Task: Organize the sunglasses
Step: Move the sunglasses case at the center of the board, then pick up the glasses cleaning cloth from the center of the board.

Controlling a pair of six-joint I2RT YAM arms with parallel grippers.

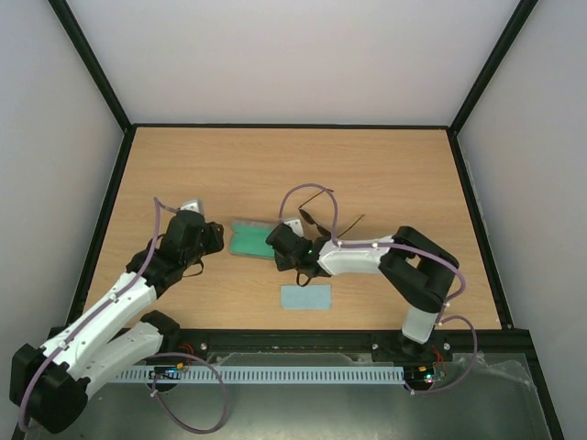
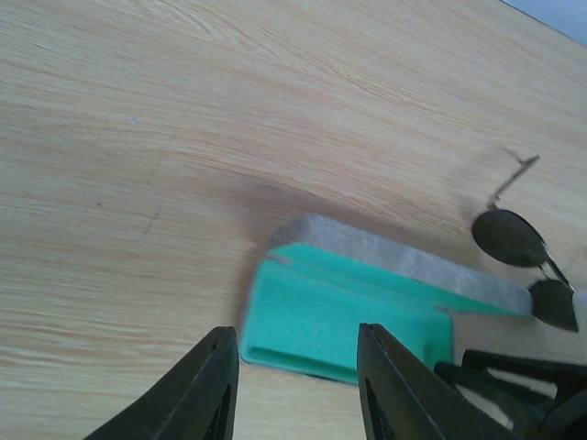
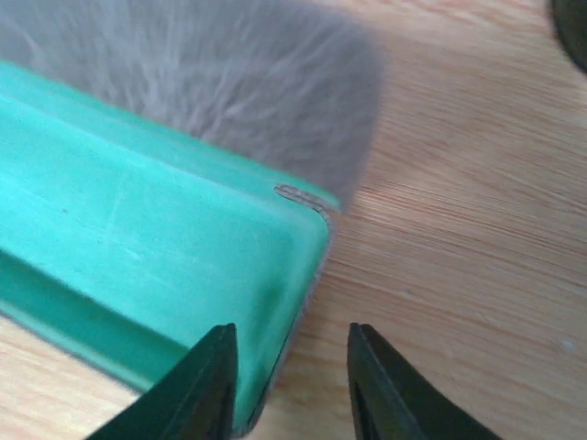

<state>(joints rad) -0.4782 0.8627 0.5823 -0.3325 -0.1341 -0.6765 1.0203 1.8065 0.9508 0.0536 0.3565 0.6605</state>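
The work looks barely begun: the grey case (image 2: 330,316) lies open on the table (image 1: 275,165), its green lining bare and its felt flap folded back on the far side, and nothing has been put in it yet. The sunglasses (image 2: 510,238) rest on the table just beyond the case's right end, outside it, lenses down as far as I can judge, with the slim temple arms spread rather than folded. The light blue cloth (image 1: 304,297) lies flat on the near side of the case, a little to its right, apart from it. The left arm (image 1: 119,302) has its jaws at the case's left end, standing moderately apart with only the green lining, the near rim and bare table showing between them, gripping nothing. The right arm (image 1: 367,257) has its jaws at the case's right end, also partly apart and straddling the end wall; the wrist view is close and blurred, so one finger may be brushing the lining, but there seems to be no clamp. Left to do, by my reckoning: pick up the sunglasses, fold the arms, lay them on the lining and shut the flap.
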